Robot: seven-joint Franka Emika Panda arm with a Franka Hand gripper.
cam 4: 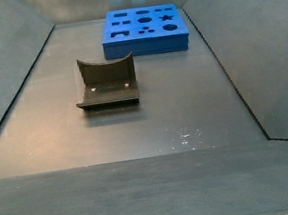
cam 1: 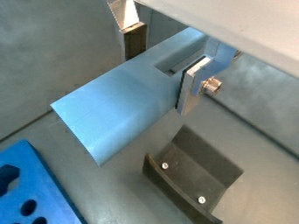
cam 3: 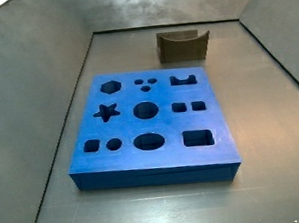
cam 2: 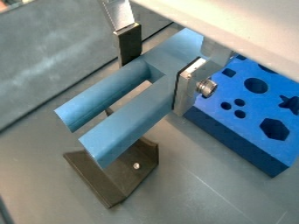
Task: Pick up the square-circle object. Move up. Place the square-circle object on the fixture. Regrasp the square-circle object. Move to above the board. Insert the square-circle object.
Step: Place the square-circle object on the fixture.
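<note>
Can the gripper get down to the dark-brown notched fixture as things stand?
Probably yes. The gripper, jaws shut on the pale-blue elongated peg, hangs above the dark-brown notched fixture; its notch is empty, the bright-blue board sits apart.

The gripper (cam 2: 152,59) hangs above the grey floor (cam 2: 222,188), its 2 fingers closed around the middle of a light blue elongated piece, the square-circle object (cam 2: 117,114). One finger (cam 2: 121,24) presses the far side, the silver plate with a bolt (cam 2: 193,83) the near side. The piece juts out over the fixture (cam 2: 114,173), a dark bracket on the floor. Just beside them sits the bright-blue board (cam 2: 251,118), its star, hexagon and round cut-outs facing up.
</note>
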